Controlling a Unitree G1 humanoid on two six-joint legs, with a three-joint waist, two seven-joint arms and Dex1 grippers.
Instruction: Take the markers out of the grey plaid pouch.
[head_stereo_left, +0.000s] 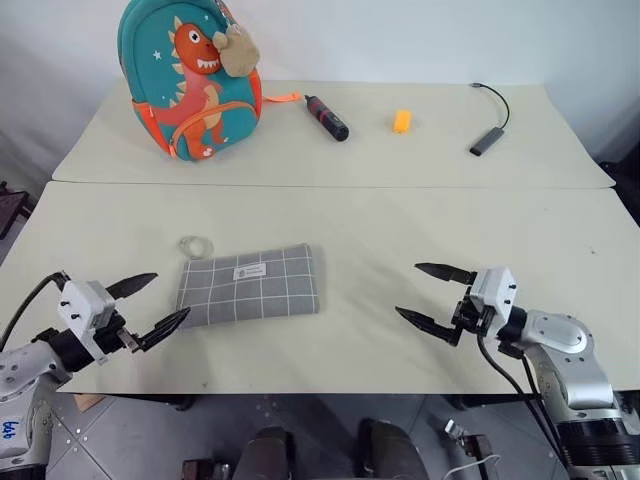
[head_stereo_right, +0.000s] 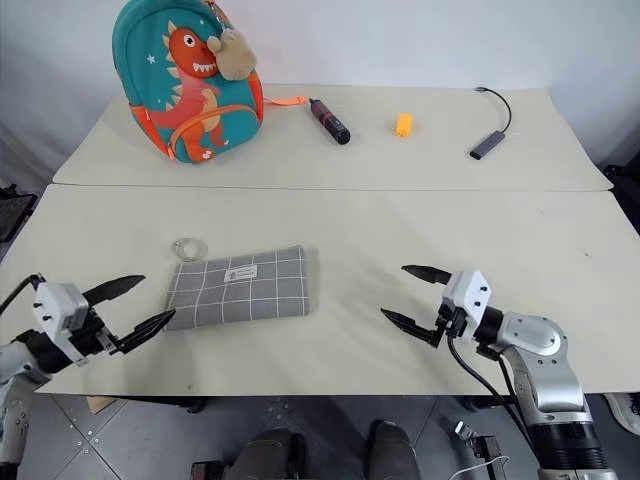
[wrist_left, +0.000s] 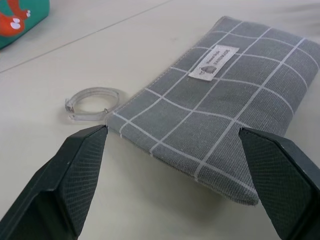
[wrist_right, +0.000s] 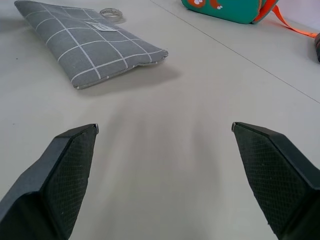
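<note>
Left wrist view – pouch (wrist_left: 220, 105) label; head view – both pincers (head_stereo_left: 145, 305) (head_stereo_left: 435, 296) gaping, empty

One pouch (head_stereo_left: 248, 284), one backpack (head_stereo_left: 192, 80)

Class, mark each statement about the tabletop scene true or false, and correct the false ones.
1. The grey plaid pouch lies flat on the near table. True.
2. The left gripper is shut on the pouch. False: its jaws stand open beside the pouch's end, holding nothing.
3. A clear ring lies by the pouch's corner. True.
4. The dinosaur backpack stands beside the right gripper. False: it stands on the far table, on the left side.
5. Markers lie spread on the table next to the pouch. False: none are out; a black-and-red stick lies on the far table.
</note>
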